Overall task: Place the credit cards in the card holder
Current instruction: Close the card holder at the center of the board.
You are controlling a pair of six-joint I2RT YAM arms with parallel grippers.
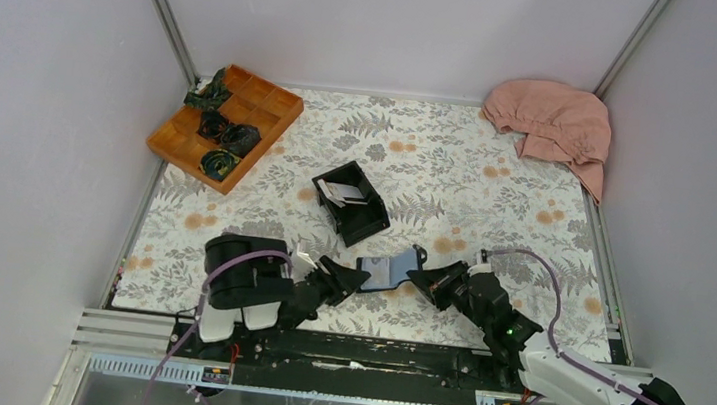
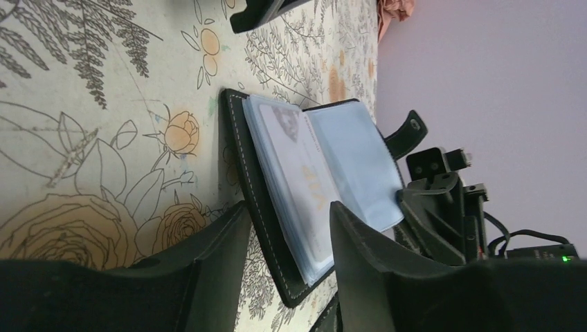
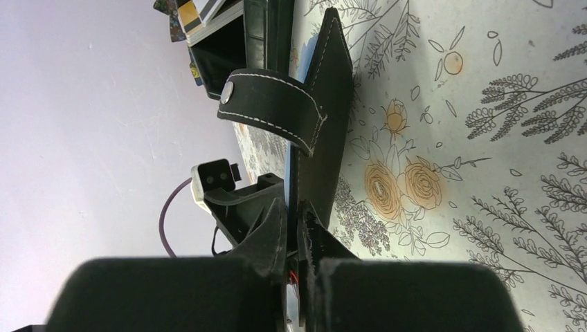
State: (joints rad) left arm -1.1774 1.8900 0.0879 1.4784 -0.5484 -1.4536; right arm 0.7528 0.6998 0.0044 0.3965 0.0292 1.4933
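Observation:
The card holder (image 1: 390, 270) lies open near the front edge, between my two grippers, with its blue-grey pockets facing up. In the left wrist view a pale credit card (image 2: 299, 169) sits in a pocket of the card holder (image 2: 259, 200). My left gripper (image 1: 356, 280) is open, with its fingers (image 2: 232, 228) on either side of the holder's near corner. My right gripper (image 1: 424, 283) is shut on the holder's right flap (image 3: 325, 138), just below the clasp tab (image 3: 273, 111). More credit cards (image 1: 340, 193) lie in the black box (image 1: 361, 221).
An orange wooden tray (image 1: 269, 105) holding dark crumpled items stands at the back left. A pink cloth (image 1: 554, 123) lies at the back right corner. The black box stands just behind the card holder. Walls enclose the floral mat (image 1: 496, 197).

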